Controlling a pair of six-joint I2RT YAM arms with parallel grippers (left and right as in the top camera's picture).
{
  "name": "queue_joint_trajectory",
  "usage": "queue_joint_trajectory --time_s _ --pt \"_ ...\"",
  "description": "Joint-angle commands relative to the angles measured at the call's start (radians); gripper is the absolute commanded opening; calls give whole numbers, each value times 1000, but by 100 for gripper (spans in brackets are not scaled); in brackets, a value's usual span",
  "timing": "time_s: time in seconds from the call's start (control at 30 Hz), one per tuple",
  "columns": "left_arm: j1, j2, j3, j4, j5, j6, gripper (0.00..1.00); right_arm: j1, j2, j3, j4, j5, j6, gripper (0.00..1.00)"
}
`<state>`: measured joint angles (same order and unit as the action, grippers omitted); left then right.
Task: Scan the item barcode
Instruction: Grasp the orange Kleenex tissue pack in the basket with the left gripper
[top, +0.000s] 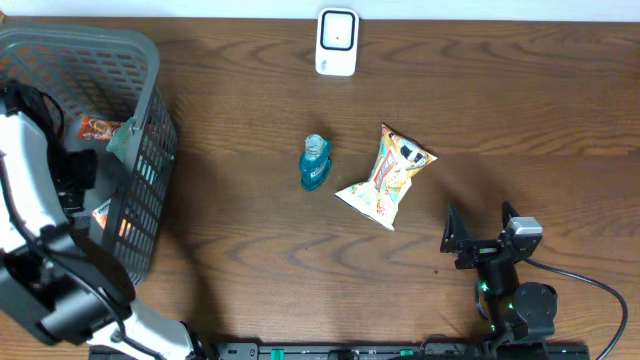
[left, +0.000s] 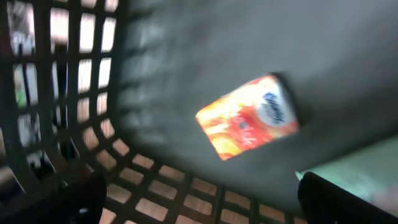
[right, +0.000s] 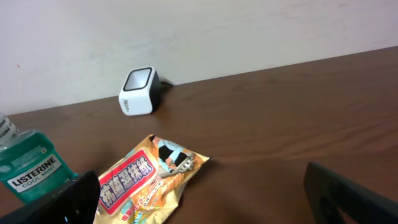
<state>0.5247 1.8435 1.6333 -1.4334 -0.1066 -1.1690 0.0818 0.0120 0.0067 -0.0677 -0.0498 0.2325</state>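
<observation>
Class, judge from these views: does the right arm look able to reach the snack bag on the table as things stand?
Probably yes: the right gripper is open, the snack bag lies close ahead, bare table between.

The table (top: 520, 100) is dark brown with wavy wood grain. At far left, the mesh basket (top: 140, 60) is grey, and the packet (left: 249, 116) inside it is orange and red. The mouthwash bottle (top: 314, 165) is teal, the snack bag (top: 387, 175) yellow-orange, and the barcode scanner (top: 337, 42) white.

Dark wooden table (top: 520, 100) bearing a white scanner (top: 337, 42) at its far edge, with a teal mouthwash bottle (top: 315, 163) and a snack bag (top: 388, 175) side by side nearer than the scanner, and a grey basket (top: 158, 140) well to the scanner's left.
</observation>
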Motion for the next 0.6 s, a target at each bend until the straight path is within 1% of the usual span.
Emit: queue_joint_trajectory --time_s 0.0,0.13,0.33,0.37,0.57 --pt "3 58 -6 -5 5 -199 98 -5 -6 -1 -4 -2 -10 99" --pt "3 136 -13 -2 -43 -251 98 -5 -6 -1 -4 -2 -10 99" --pt "0 192 -84 20 -39 -315 98 -5 -6 -1 -4 -2 -10 99" --pt "0 192 -132 71 -39 -315 98 -5 -6 -1 -4 -2 -10 99" --pt "0 192 -262 226 -14 -314 98 -5 -6 -1 -4 -2 -10 99"
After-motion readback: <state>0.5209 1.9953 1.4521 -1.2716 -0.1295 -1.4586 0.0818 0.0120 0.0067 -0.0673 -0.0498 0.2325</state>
